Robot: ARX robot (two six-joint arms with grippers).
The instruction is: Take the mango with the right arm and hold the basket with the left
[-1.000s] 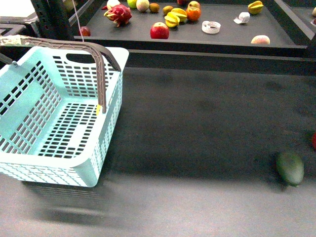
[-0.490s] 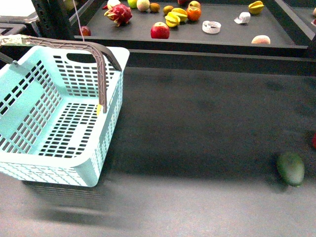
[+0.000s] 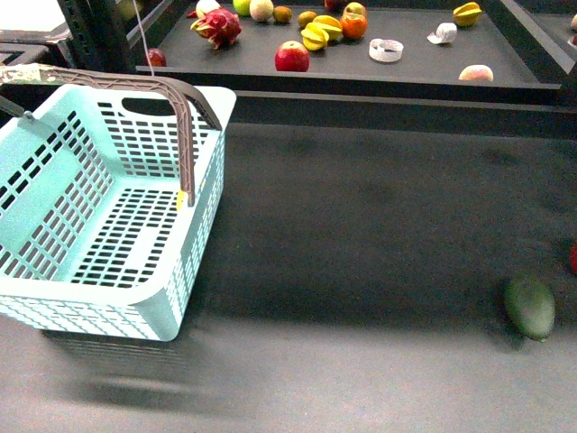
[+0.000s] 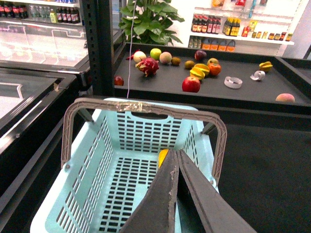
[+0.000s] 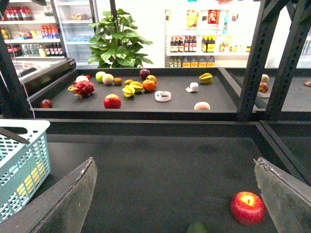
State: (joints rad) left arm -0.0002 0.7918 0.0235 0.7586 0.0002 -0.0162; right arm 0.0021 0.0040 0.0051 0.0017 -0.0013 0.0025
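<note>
The light turquoise basket with grey-brown handles hangs a little above the dark table at the left. It also shows in the right wrist view. My left gripper is shut over the basket; the part it grips is hidden under the fingers. A yellow fruit lies inside the basket by its right wall. My right gripper is open and empty above the table. Yellow and orange fruits lie on the far shelf; I cannot tell which is the mango.
A dark green oval fruit lies on the table at the right, with a red apple beside it. The raised shelf behind holds a dragon fruit, a red apple, starfruits and a tape roll. Black posts stand at the right.
</note>
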